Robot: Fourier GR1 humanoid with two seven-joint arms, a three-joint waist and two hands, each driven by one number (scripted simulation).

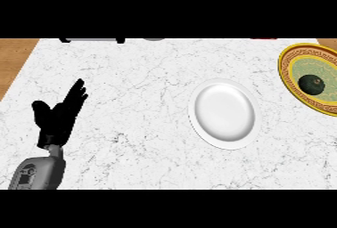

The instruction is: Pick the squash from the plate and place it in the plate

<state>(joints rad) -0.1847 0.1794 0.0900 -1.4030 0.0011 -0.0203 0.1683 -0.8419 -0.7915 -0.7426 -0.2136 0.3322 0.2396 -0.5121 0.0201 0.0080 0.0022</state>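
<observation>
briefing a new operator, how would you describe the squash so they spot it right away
On the white marble counter there are two plates: a plain white plate in the middle and a gold-rimmed green plate at the right edge. The squash is the small, dark green, round thing lying on the gold-rimmed plate, the only item on either plate.

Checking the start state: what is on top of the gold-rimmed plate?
A dark green squash sits on the gold-rimmed plate. The plate's right side is cut off by the view's edge, so anything there is unseen.
</observation>
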